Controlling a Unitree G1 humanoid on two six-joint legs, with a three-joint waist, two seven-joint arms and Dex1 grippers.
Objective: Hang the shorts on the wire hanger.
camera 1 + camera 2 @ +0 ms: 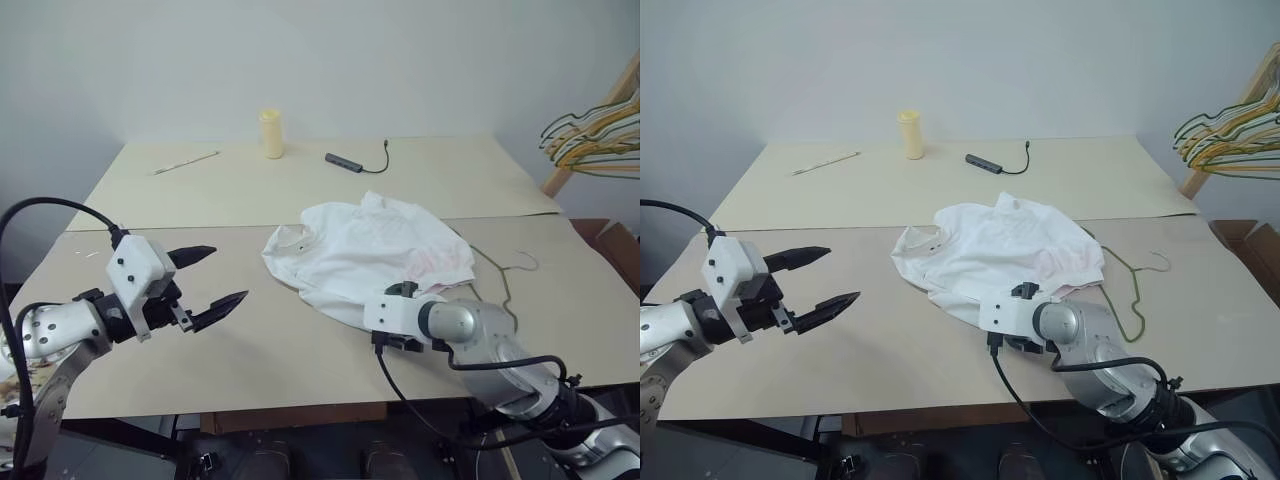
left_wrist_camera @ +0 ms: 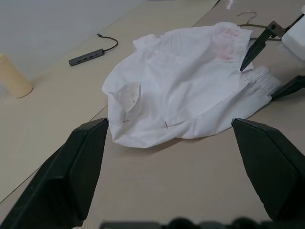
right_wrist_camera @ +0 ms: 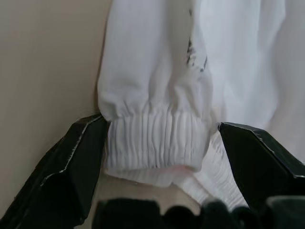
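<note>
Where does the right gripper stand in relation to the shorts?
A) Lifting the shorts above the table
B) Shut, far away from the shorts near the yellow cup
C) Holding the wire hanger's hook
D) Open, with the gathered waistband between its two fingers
D: the right gripper stands open, one finger on each side of the shorts' gathered waistband, and the shorts lie flat on the table.

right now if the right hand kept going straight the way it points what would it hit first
Most likely the shorts. The right hand points down at their gathered elastic waistband, which lies between its two open fingers in the right wrist view. The fabric looks very close, though the exact gap is unclear.
</note>
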